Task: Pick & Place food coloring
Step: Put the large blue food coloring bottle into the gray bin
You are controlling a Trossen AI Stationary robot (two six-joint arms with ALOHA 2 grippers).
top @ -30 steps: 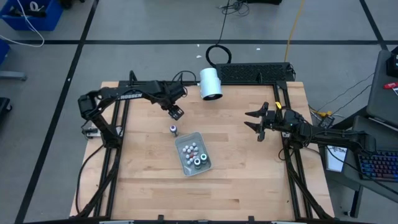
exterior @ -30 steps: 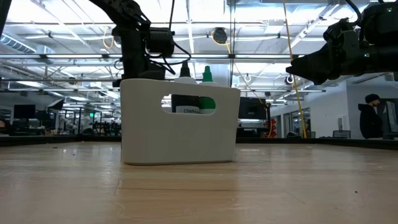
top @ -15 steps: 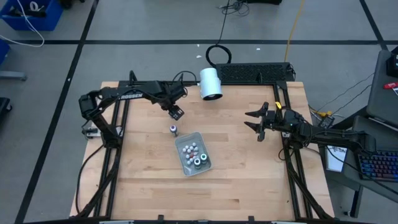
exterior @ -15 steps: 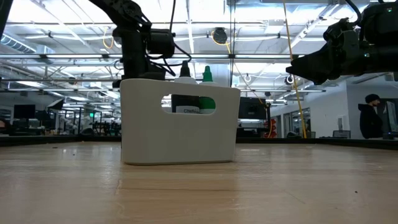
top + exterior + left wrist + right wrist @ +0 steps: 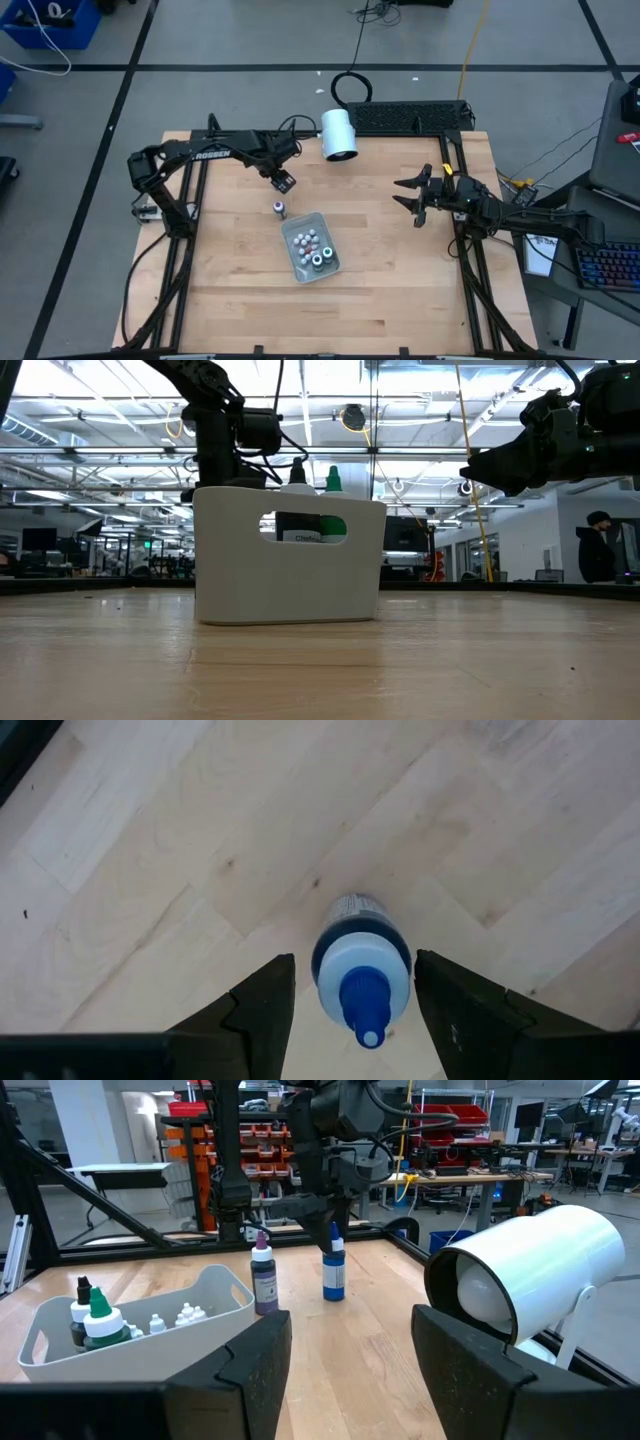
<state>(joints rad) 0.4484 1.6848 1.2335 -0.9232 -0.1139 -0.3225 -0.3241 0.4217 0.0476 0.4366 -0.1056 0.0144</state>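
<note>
The left gripper (image 5: 352, 1005) is held straight above a blue-capped food coloring bottle (image 5: 361, 975), and its two fingers (image 5: 262, 1005) are spread apart, one on each side of the bottle. In the left wrist view some bare wood is seen between each finger and the bottle, so nothing is clamped; the bottle stands upright on the wooden table (image 5: 400, 290) by itself. This posture is judged to be that of a claw lined up over the bottle, either to take it or after setting it down; which of the two cannot be told.

In the right wrist view a second bottle, with a purple body (image 5: 264, 1277), is seen standing beside the blue one, just outside the wall of the white bin (image 5: 215, 1315). In the high view only one small bottle (image 5: 279, 209) can be made out below the left gripper (image 5: 283, 182), near the corner of the white bin (image 5: 331, 242).

Inside the bin are held a green-capped bottle (image 5: 102, 1324), a black-capped bottle (image 5: 81, 1305) and several small white pieces (image 5: 185, 1316).

The right gripper (image 5: 409, 196) is kept well apart from the bin, raised over the table's right side, with its fingers apart and nothing between them. Beyond it a large white cylinder (image 5: 338, 134) lies at the table's far edge.
</note>
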